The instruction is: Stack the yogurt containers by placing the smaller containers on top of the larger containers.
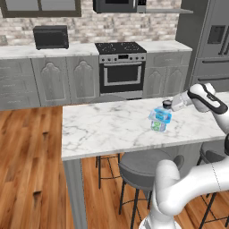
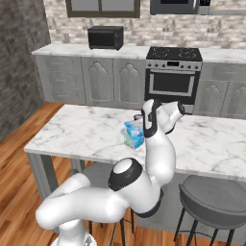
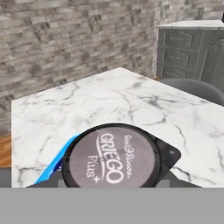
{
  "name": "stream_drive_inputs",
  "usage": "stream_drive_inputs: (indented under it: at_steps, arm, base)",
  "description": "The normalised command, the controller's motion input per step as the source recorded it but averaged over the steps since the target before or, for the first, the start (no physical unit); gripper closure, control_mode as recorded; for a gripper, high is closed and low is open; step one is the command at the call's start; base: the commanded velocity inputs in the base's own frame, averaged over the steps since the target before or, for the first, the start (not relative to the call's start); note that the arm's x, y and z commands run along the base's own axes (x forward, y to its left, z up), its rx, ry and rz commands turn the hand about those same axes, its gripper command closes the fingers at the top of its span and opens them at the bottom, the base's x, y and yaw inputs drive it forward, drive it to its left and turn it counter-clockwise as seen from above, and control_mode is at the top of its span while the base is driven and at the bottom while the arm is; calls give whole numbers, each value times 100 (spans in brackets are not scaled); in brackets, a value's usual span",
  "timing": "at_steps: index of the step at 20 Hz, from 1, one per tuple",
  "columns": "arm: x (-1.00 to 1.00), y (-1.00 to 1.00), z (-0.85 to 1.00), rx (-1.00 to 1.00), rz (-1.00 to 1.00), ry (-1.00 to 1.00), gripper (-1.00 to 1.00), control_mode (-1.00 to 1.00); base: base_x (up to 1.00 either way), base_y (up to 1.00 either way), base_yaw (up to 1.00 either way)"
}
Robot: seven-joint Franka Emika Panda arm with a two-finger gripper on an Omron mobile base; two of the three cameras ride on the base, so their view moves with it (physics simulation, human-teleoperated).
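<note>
On the marble island stands the larger container, a pale tub with a green and white label. Right on top of it, slightly tilted, is the smaller container, a light-blue tub. My gripper reaches in from the right just above that small tub and is shut on a separate small black container. The hand view looks down at close range on the black container's dark grey round lid, printed "GRIEGO Plus+", with blue showing under the lid's left edge. The black container hides my fingertips.
The marble island stretches left of the stack. Round grey stools stand under its near edge. Behind it are the oven, grey cabinets and a black microwave. A fridge is at the far right.
</note>
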Motion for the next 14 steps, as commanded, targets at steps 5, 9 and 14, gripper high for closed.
stream_drive_inputs:
  at_steps: [5, 9, 14]
  arm:
    - [0, 11, -6, 0, 0, 0, 100, -100]
    - [0, 11, -10, 0, 0, 0, 100, -100]
    - [0, 9, -11, 0, 0, 0, 100, -100]
  base:
    - [0, 0, 0]
    - [0, 0, 0]
    - [0, 0, 0]
